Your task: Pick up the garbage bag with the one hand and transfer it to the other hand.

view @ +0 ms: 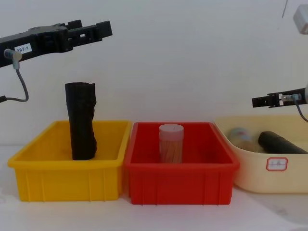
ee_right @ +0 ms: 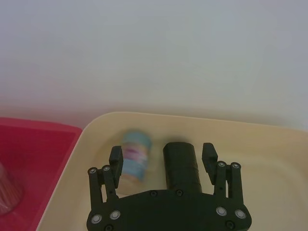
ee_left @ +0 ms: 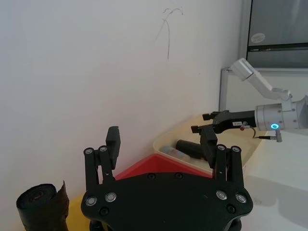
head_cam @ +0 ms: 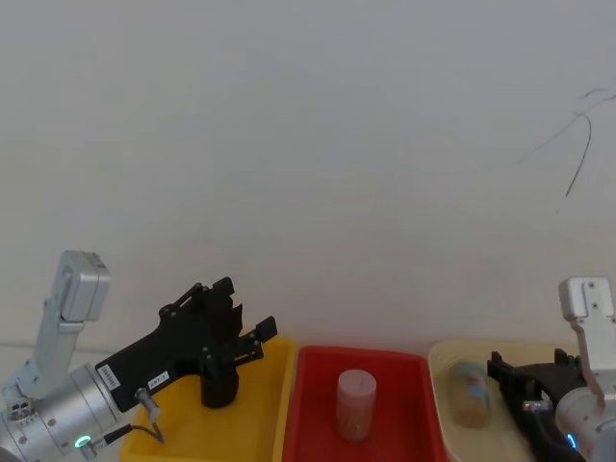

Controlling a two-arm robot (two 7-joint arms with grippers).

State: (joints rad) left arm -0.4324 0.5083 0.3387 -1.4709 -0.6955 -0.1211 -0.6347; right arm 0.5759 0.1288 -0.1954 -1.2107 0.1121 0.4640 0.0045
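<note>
The garbage bag (view: 81,120), a tall black roll, stands upright in the yellow bin (view: 67,178). It also appears in the head view (head_cam: 219,385) and the left wrist view (ee_left: 41,202), where a loose flap shows at its top. My left gripper (view: 98,29), labelled "297-1", hovers open well above the roll, touching nothing (head_cam: 245,308) (ee_left: 160,137). My right gripper (view: 260,101) hangs open over the beige tub (view: 284,180) with nothing between its fingers (ee_right: 162,154) (head_cam: 500,371).
A red bin (view: 180,180) in the middle holds an upright clear jar (view: 171,142). In the beige tub lie a shorter smooth black roll (view: 281,143) and a jar (view: 240,137) on its side. A white wall runs close behind the bins.
</note>
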